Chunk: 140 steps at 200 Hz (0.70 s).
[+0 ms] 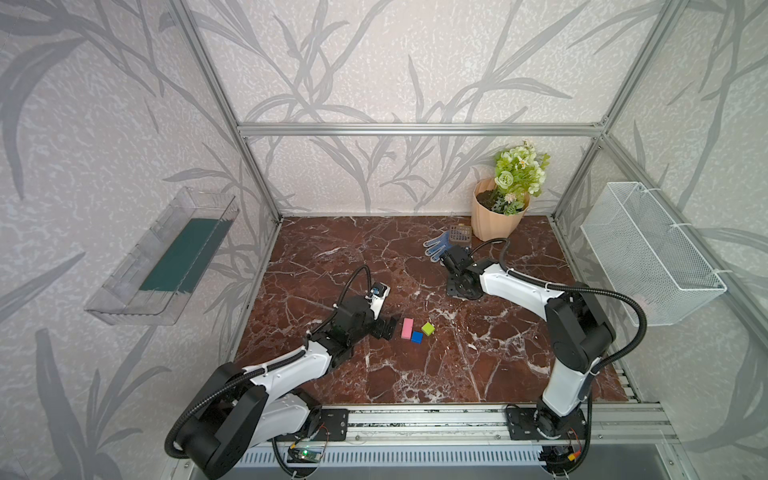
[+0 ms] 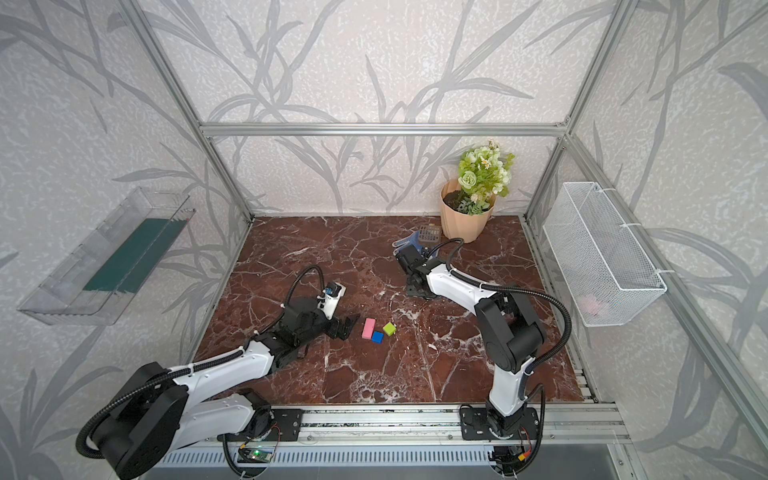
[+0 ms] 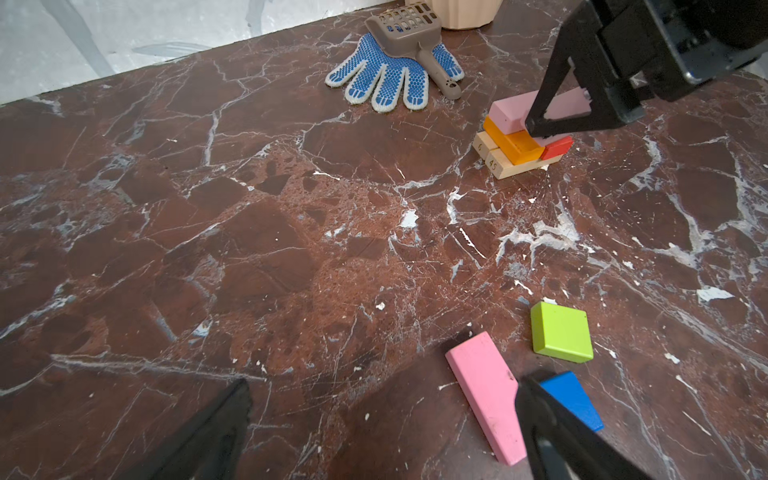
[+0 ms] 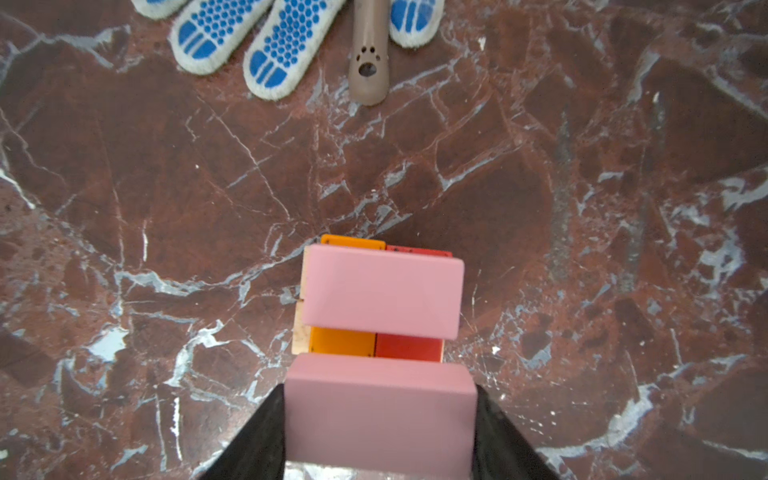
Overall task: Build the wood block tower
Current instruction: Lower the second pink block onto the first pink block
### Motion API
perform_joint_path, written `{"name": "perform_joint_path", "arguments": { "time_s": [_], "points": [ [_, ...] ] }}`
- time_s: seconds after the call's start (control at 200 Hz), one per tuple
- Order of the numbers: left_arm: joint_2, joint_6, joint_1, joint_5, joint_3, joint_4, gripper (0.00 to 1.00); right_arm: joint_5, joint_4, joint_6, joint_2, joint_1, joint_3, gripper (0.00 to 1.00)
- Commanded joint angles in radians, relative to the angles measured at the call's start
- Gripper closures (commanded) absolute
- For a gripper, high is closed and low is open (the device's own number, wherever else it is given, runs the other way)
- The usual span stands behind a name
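My right gripper [image 4: 380,419] is shut on a pink wood block [image 4: 380,411], one finger on each short end. It hangs just above the near side of the tower [image 3: 517,143]. The tower has two tan blocks [image 3: 509,166] at the base and an orange block [image 4: 343,340] beside a red block [image 4: 409,347] across them. Another pink block [image 4: 382,291] lies on top of these two, at the far side. In both top views the arm hides the tower. My left gripper [image 3: 386,428] is open, low over the table beside a loose pink block [image 1: 407,328], a blue cube [image 1: 417,337] and a green cube [image 1: 428,329].
A blue dotted glove [image 1: 436,245] with a grey scoop [image 1: 459,233] on it lies behind the tower, near a beige flowerpot [image 1: 494,220]. A white wire basket [image 1: 648,253] hangs on the right wall. A clear tray [image 1: 166,257] hangs on the left wall.
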Motion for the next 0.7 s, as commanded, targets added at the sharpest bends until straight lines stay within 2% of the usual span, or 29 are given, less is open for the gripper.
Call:
{"name": "perform_joint_path", "arguments": {
  "time_s": [0.0, 0.37, 0.695],
  "points": [
    [-0.008, 0.025, -0.003, -0.011, 0.027, -0.001, 0.01, 0.005, 0.002, 0.021, 0.014, -0.004, 0.023, 0.65],
    [0.005, 0.025, -0.003, -0.016, 0.035, -0.006, 0.01, -0.023, 0.039, 0.060, 0.026, -0.013, 0.009, 0.65],
    [-0.008, 0.024, -0.003, -0.019, 0.026, -0.001, 0.01, -0.001, 0.033, 0.078, 0.027, -0.022, -0.001, 0.65]
  ]
}}
